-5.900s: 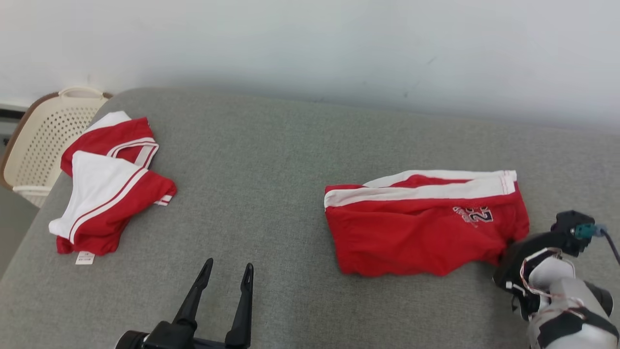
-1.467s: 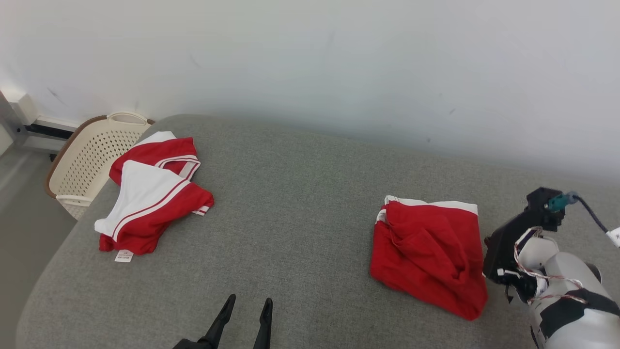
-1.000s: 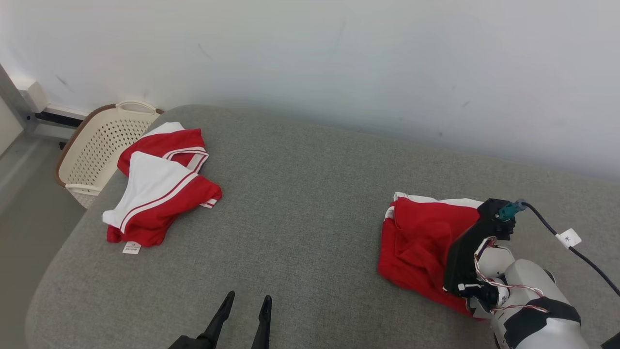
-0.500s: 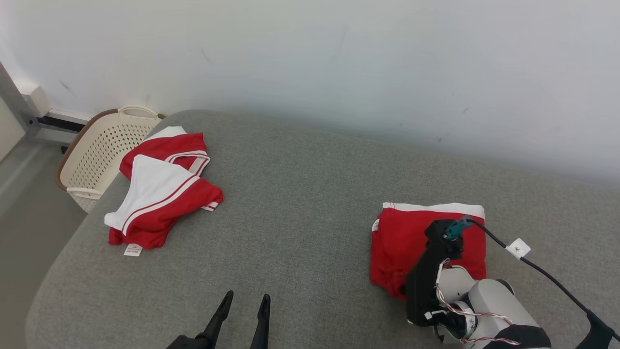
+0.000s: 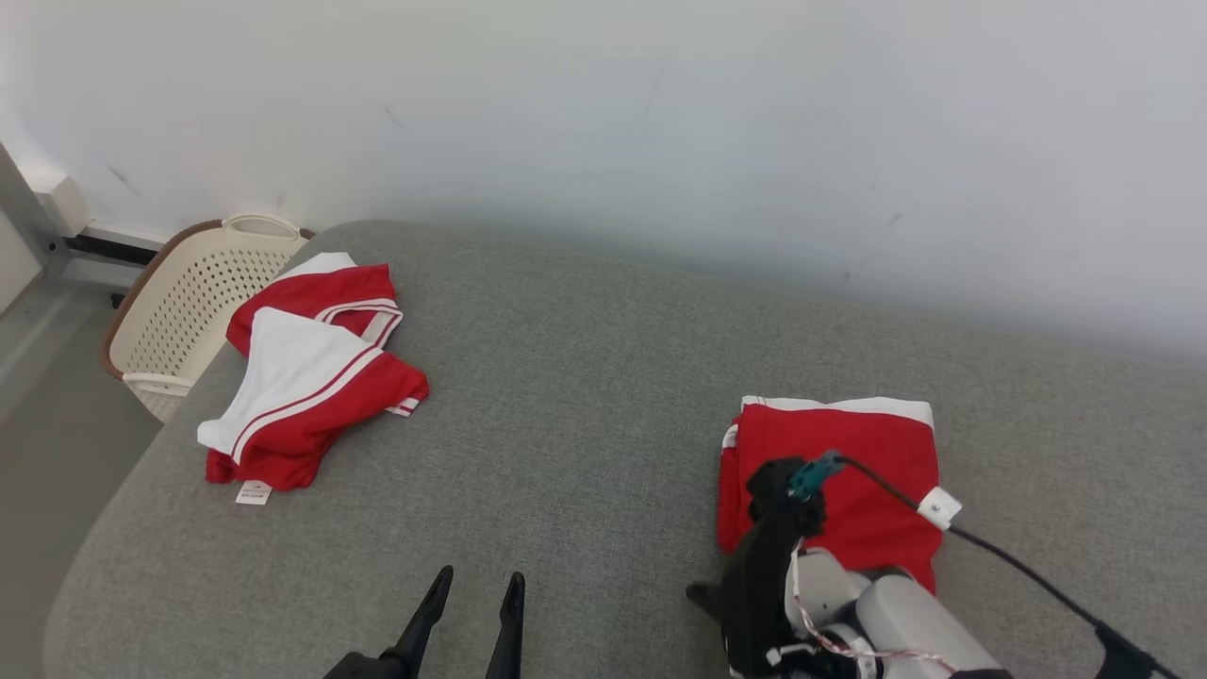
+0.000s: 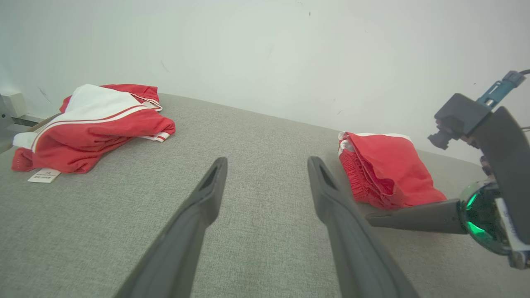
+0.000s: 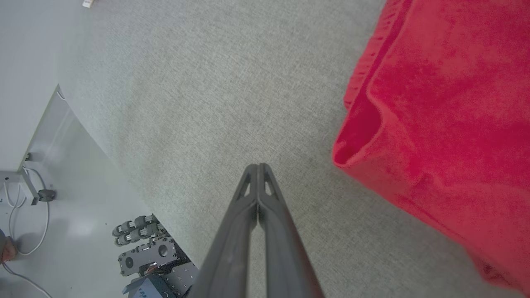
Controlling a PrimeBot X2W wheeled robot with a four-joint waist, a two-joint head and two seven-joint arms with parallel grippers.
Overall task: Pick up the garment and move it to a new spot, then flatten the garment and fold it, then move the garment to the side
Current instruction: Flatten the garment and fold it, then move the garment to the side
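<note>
My right gripper [image 7: 257,167] is clenched on nothing, tips low over the grey cushion [image 5: 566,396], just beside the left edge of the folded red shorts [image 5: 849,443]. My left gripper [image 6: 267,161] hangs wide open, well apart from them. Moving them aside comes next, I reckon. The danger is that shut fingers nudging that gaping corner bunch the layers. Pinching only the top layer would let the fold spill open on the lift.
</note>
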